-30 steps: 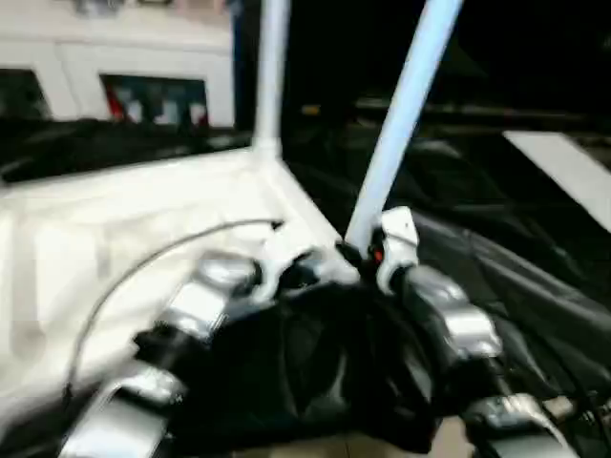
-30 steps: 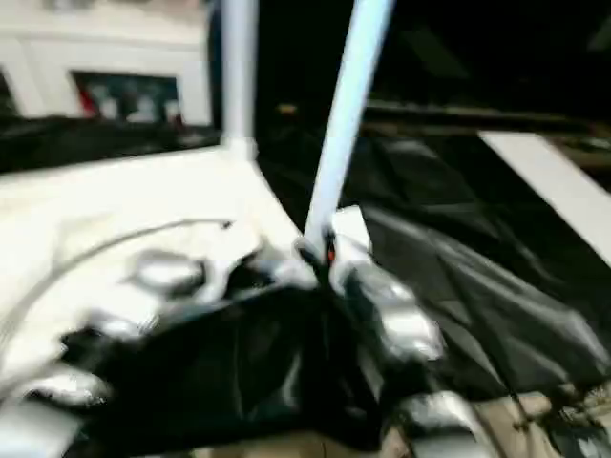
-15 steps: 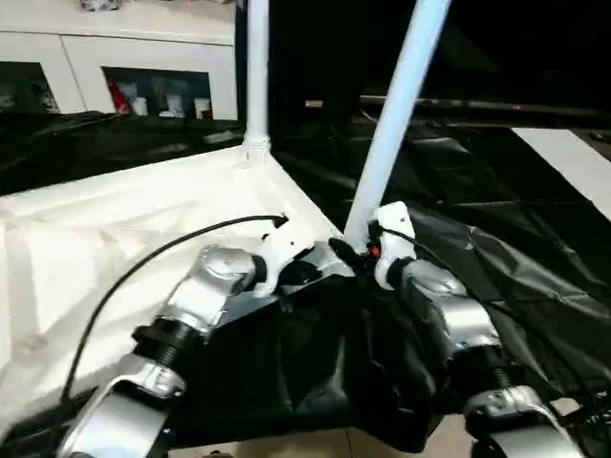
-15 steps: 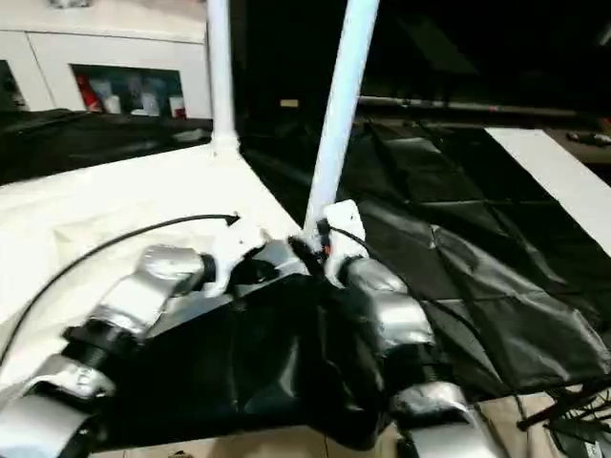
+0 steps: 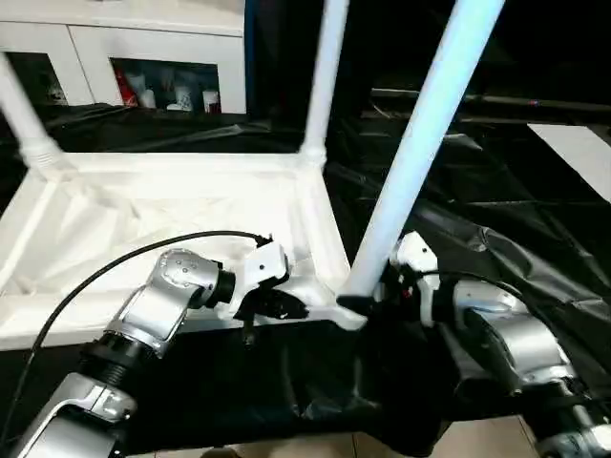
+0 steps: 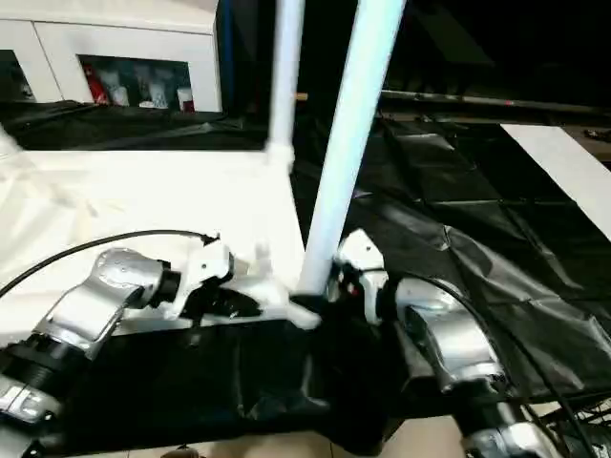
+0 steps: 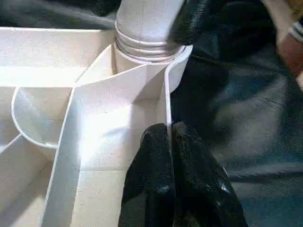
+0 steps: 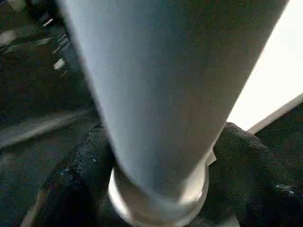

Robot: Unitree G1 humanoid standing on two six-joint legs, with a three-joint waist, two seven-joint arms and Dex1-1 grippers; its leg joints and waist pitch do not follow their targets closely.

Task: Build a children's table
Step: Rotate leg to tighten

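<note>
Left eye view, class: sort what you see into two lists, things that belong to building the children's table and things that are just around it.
Belongs to the job:
- white ribbed tabletop, lying upside down
- near corner leg, right gripper around its base
- far corner leg
- left corner leg
- left gripper, shut on the tabletop's rim

Just around:
- black drape
- white cabinet behind
- white panel

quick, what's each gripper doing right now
Left gripper: shut, pinching the tabletop rim.
Right gripper: around the near leg, grip unclear.
</note>
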